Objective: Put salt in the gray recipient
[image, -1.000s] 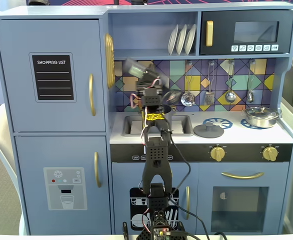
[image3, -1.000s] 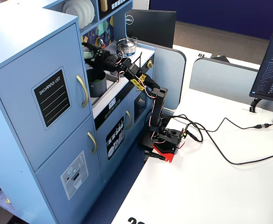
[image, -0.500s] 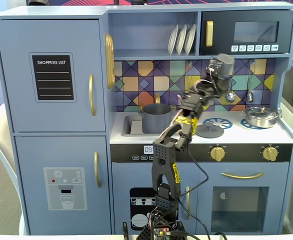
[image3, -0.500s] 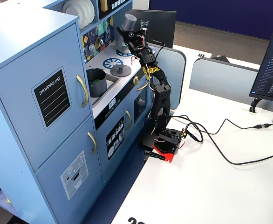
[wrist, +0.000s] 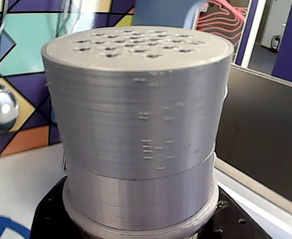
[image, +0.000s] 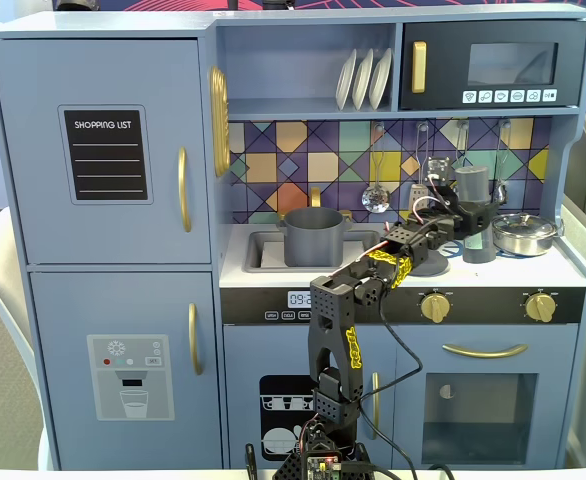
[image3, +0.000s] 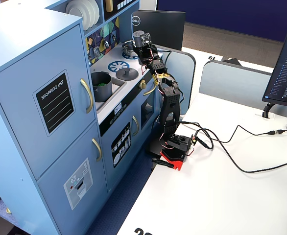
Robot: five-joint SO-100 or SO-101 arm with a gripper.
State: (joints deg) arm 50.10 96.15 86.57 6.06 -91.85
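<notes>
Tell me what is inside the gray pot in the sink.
In a fixed view, the pot holds something green at the bottom; what it is cannot be told. In the front fixed view its wall hides the inside.

Upright salt (image: 472, 192); gray pot (image: 314, 236) in sink

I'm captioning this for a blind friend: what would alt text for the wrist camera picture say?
A gray ribbed cylinder, the salt, fills the frame, its perforated cap on top. Behind it are colorful wall tiles and a shiny ladle on the left.
</notes>
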